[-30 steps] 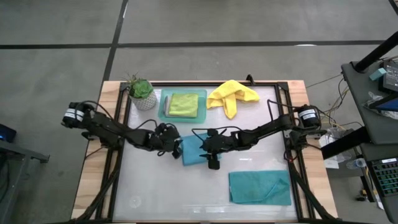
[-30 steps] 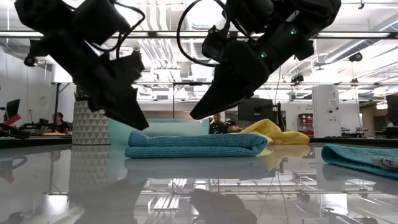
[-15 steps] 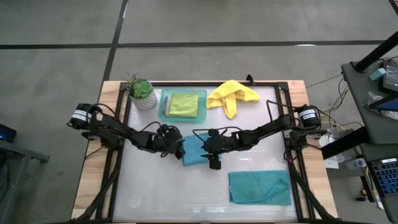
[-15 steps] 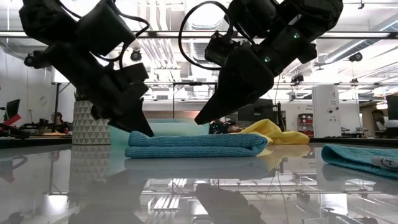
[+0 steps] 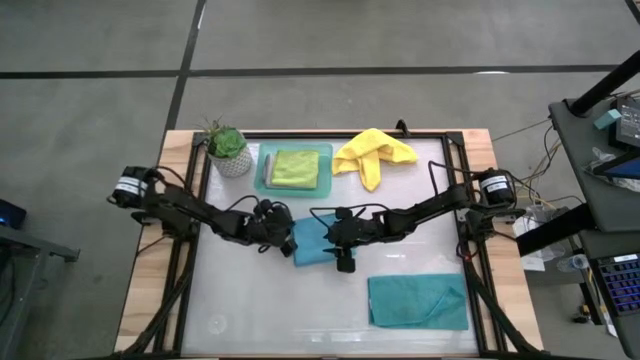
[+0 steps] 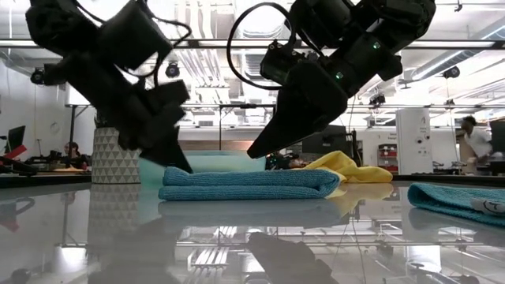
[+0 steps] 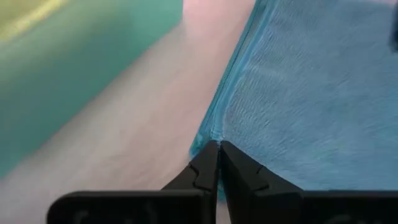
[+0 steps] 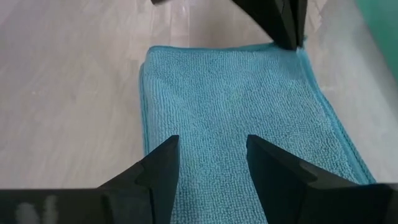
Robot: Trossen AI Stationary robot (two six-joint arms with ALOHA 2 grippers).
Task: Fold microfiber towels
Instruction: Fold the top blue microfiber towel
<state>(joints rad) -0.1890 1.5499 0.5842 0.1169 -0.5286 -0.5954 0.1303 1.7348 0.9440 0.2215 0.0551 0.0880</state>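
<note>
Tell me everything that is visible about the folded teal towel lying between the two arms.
The folded teal towel lies flat at the table's middle, in layers, with a rounded fold on one side. Its fabric looks soft, with a fine looped pile and a stitched hem. The left tool, fingers shut, sits at one corner of the hem; whether it pinches the cloth is unclear. The right tool hovers open above the towel. The yellow towel lies farther back, apart.

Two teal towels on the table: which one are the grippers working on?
The folded teal towel at the table's centre, between the left gripper and the right gripper. The other teal towel lies spread flat, apart, at the near right.
</note>
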